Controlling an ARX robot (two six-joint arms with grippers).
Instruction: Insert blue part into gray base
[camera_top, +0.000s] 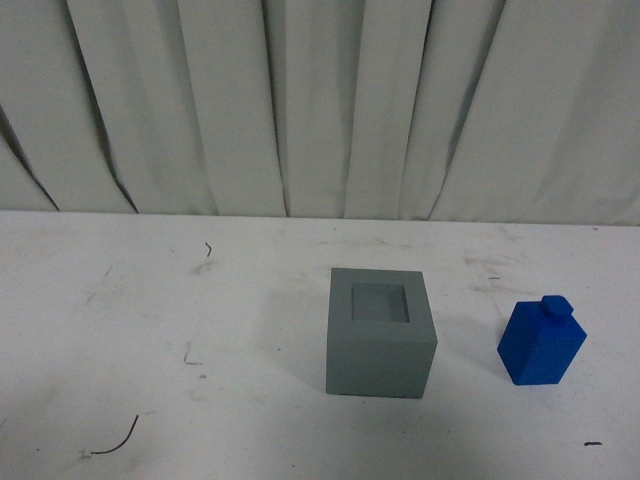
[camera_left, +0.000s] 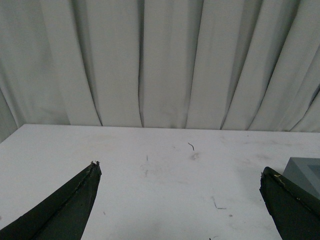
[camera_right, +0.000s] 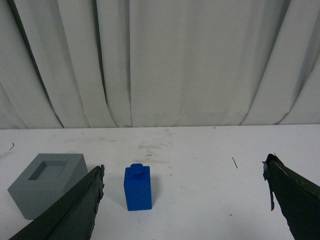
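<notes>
Front: gray base (camera_top: 380, 350) sits on the surface (camera_top: 150, 330), recess up; blue part (camera_top: 541, 343) stands upright to its right, apart. No arms visible.
Left wrist: left tool (camera_left: 180, 168) spread wide, empty.
Right wrist: right tool (camera_right: 184, 164) spread wide, empty, facing blue part.
Looks pre-grasp; next, right tool should straddle blue part and close.

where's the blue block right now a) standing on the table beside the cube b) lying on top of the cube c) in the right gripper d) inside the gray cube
a: the blue block stands upright on the table, apart from the gray cube, whose recess is empty.
</notes>
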